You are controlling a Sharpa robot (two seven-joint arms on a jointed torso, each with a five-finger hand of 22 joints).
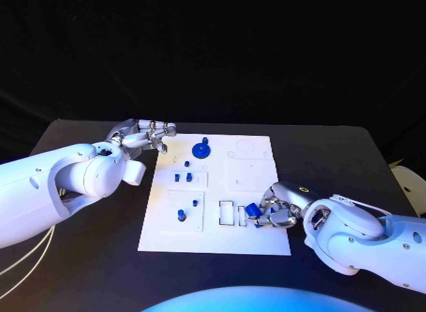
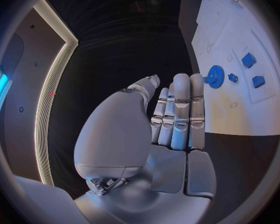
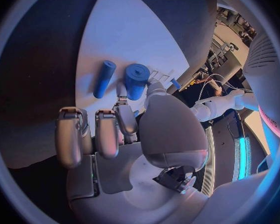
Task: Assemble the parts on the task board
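The white task board [image 1: 217, 195] lies in the middle of the table. At its near right part my right hand [image 1: 276, 212] pinches a thick blue cylinder [image 1: 253, 210] [image 3: 137, 80] between thumb and a finger, close over the board by two narrow slots [image 1: 227, 213]. A thin blue peg [image 3: 104, 78] lies on the board beside the cylinder. A blue gear [image 1: 202, 150] [image 2: 215, 76] sits at the far end. My left hand [image 1: 144, 136] [image 2: 174, 117] hovers off the board's far left corner, fingers stretched out, holding nothing.
Small blue blocks [image 1: 182, 176] [image 2: 248, 60] stand in the board's left part, and another blue piece [image 1: 182, 214] sits nearer to me. Bare black table [image 1: 344, 156] surrounds the board. A pale object [image 1: 408, 182] lies at the table's right edge.
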